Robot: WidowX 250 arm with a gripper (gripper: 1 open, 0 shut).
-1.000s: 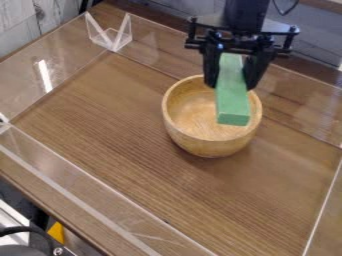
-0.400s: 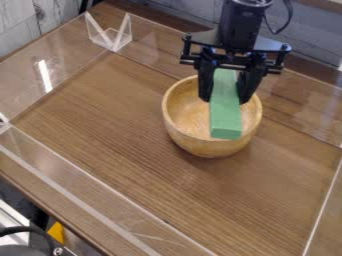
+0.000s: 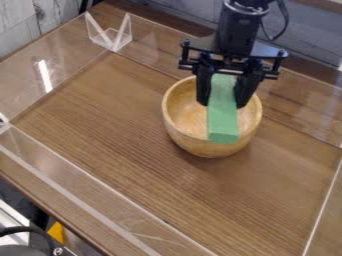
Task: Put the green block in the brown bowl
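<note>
Brown wood makes up the table (image 3: 120,150), with clear plastic walls (image 3: 54,215) around its edges. Near the middle, toward 2 o'clock, sits the brown bowl (image 3: 183,133). The green block (image 3: 223,113) hangs on end above it, tilted. At 12 o'clock above the bowl, the black gripper (image 3: 230,84) is clamped on the block's top.

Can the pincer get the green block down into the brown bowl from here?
Probably yes. The pincer grips the green block by its upper end, directly over the brown bowl; the lower end is still above the rim, and nothing blocks the way.
</note>
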